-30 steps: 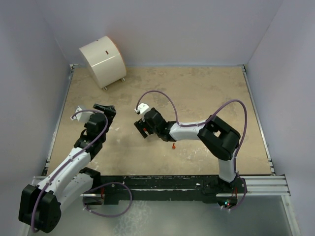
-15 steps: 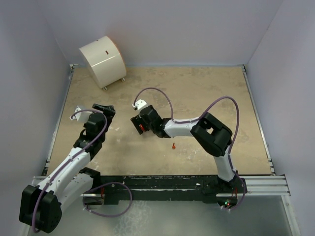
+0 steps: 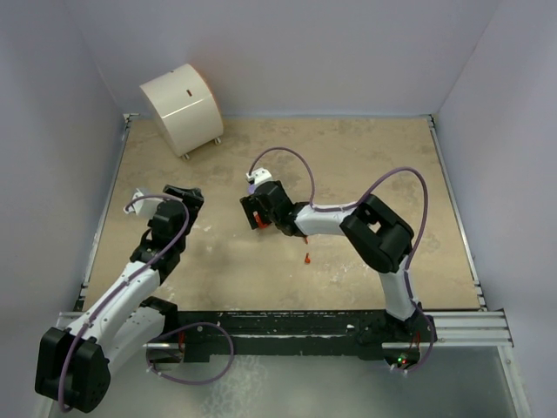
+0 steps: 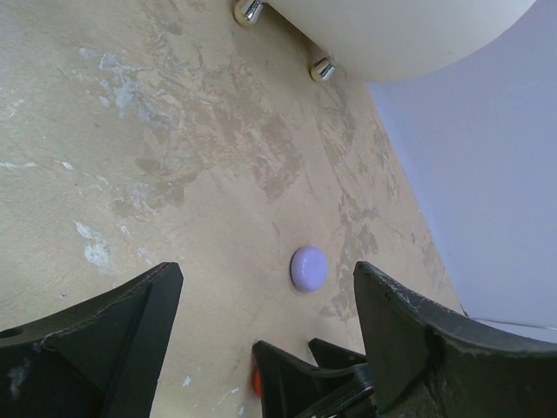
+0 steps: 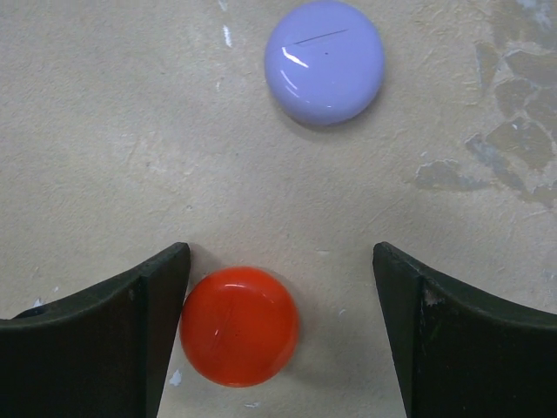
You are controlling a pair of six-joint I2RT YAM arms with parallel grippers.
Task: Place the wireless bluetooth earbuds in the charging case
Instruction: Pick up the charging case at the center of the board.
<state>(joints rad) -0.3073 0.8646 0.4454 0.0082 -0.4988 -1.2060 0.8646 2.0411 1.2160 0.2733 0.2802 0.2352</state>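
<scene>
A red-orange round charging case (image 5: 239, 326) lies lid shut on the table, between the fingers of my right gripper (image 5: 280, 283). It sits close against the left finger, and the jaws stand open. A lilac round case (image 5: 324, 61), also shut, rests just beyond it. In the top view my right gripper (image 3: 254, 212) is at mid table and covers both cases. Two tiny red-orange earbuds lie on the near side of that arm's wrist. My left gripper (image 3: 184, 193) hangs open and empty to the left, looking at the lilac case (image 4: 308, 267) and the right gripper's fingers (image 4: 300, 370).
A large white drum-shaped object on small metal feet (image 3: 181, 106) stands at the table's back left corner (image 4: 392, 35). Lilac walls close the table on three sides. The tan tabletop (image 3: 365, 165) is worn and blotchy.
My right gripper has shifted a little farther from the bases and turned slightly over the cases. The left arm has not moved, and the nearer earbud lies where it was.
</scene>
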